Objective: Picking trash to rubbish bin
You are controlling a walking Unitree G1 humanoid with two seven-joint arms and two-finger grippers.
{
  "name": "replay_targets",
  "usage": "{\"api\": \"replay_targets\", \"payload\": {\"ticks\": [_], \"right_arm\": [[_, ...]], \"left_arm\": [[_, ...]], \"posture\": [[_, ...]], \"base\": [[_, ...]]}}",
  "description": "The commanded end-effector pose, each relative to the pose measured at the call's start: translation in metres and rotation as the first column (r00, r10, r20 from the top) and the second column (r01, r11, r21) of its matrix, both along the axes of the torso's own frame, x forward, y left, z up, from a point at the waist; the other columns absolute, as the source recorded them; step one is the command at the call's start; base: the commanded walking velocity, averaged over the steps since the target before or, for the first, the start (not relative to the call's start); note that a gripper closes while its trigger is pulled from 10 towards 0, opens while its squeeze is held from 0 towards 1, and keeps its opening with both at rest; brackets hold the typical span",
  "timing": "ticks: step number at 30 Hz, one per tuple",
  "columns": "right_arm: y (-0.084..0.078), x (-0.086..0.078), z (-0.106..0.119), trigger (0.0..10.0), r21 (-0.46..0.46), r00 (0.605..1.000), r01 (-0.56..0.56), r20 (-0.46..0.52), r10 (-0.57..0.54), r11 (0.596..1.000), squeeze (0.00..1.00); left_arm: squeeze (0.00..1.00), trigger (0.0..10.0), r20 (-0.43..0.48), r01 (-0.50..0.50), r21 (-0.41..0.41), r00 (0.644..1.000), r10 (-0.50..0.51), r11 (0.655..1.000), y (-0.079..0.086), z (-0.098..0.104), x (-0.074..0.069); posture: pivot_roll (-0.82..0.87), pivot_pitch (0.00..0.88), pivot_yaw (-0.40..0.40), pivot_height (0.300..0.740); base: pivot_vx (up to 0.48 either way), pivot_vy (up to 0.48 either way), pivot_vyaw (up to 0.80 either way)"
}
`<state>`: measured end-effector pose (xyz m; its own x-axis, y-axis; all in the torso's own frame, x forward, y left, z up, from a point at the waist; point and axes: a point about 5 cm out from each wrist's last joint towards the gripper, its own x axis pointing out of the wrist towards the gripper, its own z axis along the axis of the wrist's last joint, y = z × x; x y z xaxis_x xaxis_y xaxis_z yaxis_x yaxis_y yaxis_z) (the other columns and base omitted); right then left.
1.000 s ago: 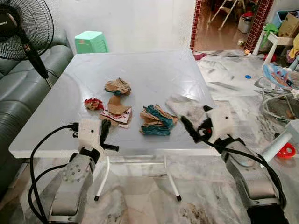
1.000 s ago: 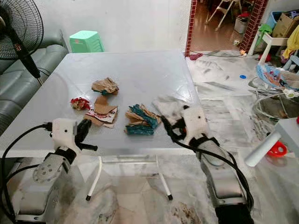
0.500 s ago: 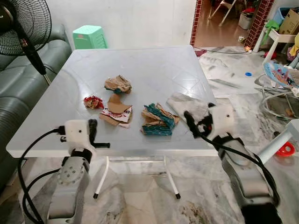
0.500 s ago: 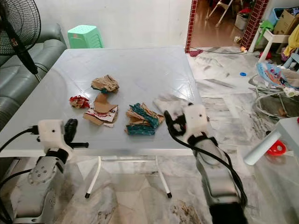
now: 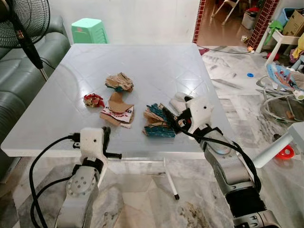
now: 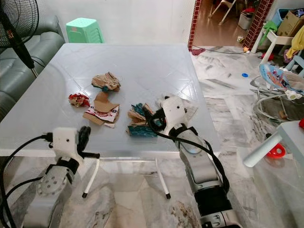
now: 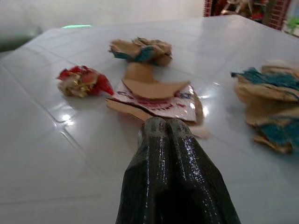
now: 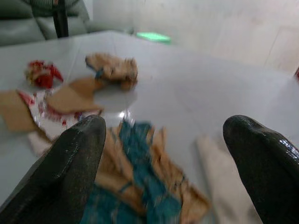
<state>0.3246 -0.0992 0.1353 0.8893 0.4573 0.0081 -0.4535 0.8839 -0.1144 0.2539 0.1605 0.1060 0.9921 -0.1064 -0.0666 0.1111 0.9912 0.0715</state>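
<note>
Several scraps lie on the grey table (image 5: 156,66): a crumpled brown and teal wad (image 5: 119,81), a red wrapper (image 5: 93,99), a flat printed cardboard piece (image 5: 117,110), a torn teal and brown cardboard pile (image 5: 156,124) and a white crumpled paper (image 5: 178,101). My right gripper (image 5: 172,118) hangs open just over the teal pile's right side; in the right wrist view the pile (image 8: 140,186) sits between its fingers (image 8: 70,177). My left gripper (image 7: 161,123) is shut and holds nothing, low at the table's near edge (image 5: 108,142), pointing at the printed cardboard (image 7: 154,93).
A standing fan (image 5: 21,23) and a dark sofa (image 5: 19,71) are on the left. A green stool (image 5: 89,31) stands behind the table. On the right floor are a baby bouncer (image 5: 285,80), a white pipe (image 5: 278,147) and clutter by a doorway (image 5: 223,19).
My right gripper has moved left and forward, from beside the white paper to over the teal pile. The left gripper stays near the table's front edge. The camera shifted slightly.
</note>
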Motion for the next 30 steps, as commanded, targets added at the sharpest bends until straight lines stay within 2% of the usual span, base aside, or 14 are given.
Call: {"api": "replay_targets", "payload": {"ticks": [1, 3, 6, 11, 12, 16, 26, 27, 28, 30], "right_arm": [[0.002, 0.001, -0.005, 10.0, -0.011, 0.999, -0.022, -0.03, 0.022, 1.0, 0.0], [0.01, 0.004, -0.017, 10.0, -0.045, 0.993, -0.07, -0.096, 0.065, 0.997, 0.0], [0.019, 0.006, -0.023, 10.0, -0.062, 0.987, -0.116, -0.118, 0.108, 0.991, 0.0], [0.031, 0.012, -0.023, 10.0, -0.07, 0.988, -0.119, -0.111, 0.111, 0.99, 0.0], [0.037, 0.015, -0.021, 10.0, -0.083, 0.99, -0.12, -0.089, 0.113, 0.989, 0.0], [0.04, 0.02, -0.022, 10.0, -0.099, 0.994, -0.083, -0.081, 0.075, 0.992, 0.0], [0.055, 0.023, -0.041, 10.0, -0.183, 0.987, -0.078, -0.156, 0.049, 0.98, 0.0], [0.056, 0.024, -0.042, 2.7, -0.184, 0.986, -0.078, -0.157, 0.049, 0.98, 0.0], [0.057, 0.024, -0.042, 0.0, -0.189, 0.986, -0.078, -0.16, 0.048, 0.979, 0.0], [0.058, 0.025, -0.042, 0.0, -0.185, 0.985, -0.077, -0.166, 0.046, 0.98, 0.0]], "left_arm": [[0.0, 10.0, 0.014, 0.023, 0.019, 1.0, -0.023, 1.0, -0.002, 0.005, -0.002], [0.0, 10.0, 0.018, 0.02, 0.038, 1.0, -0.021, 0.999, -0.001, 0.007, -0.003], [0.0, 10.0, 0.023, 0.007, 0.049, 1.0, -0.008, 0.999, 0.003, 0.009, -0.005], [0.0, 10.0, 0.022, -0.013, 0.051, 1.0, 0.012, 0.999, 0.006, 0.009, -0.008], [0.0, 10.0, 0.022, -0.013, 0.048, 1.0, 0.012, 0.999, 0.004, 0.009, -0.01], [0.0, 10.0, 0.021, 0.0, 0.044, 1.0, -0.001, 0.999, -0.001, 0.009, -0.015], [0.0, 10.0, 0.019, 0.015, 0.084, 1.0, -0.017, 0.996, 0.002, 0.013, -0.023], [0.0, 10.0, 0.02, 0.009, 0.087, 1.0, -0.011, 0.996, 0.003, 0.014, -0.024], [0.0, 10.0, 0.02, -0.003, 0.091, 1.0, 0.001, 0.996, 0.006, 0.014, -0.025], [0.0, 10.0, 0.016, -0.011, 0.091, 1.0, 0.01, 0.996, 0.007, 0.014, -0.027]], "posture": [[0.08, 0.061, -0.03, 0.74], [0.09, 0.068, -0.032, 0.74], [0.1, 0.069, -0.035, 0.74], [0.11, 0.07, -0.041, 0.74], [0.12, 0.069, -0.043, 0.74], [0.14, 0.075, -0.045, 0.74], [0.19, 0.092, -0.049, 0.74], [0.2, 0.094, -0.051, 0.74], [0.2, 0.096, -0.053, 0.74], [0.21, 0.098, -0.056, 0.74]], "base": [[0.0, 0.0, 0.0], [0.0, 0.0, 0.0], [0.0, 0.0, 0.0], [0.0, 0.0, 0.0], [0.0, 0.0, 0.0], [0.0, 0.0, 0.0], [0.0, 0.0, 0.0], [0.0, 0.0, 0.0], [0.0, 0.0, 0.0], [0.0, 0.0, 0.0]]}}
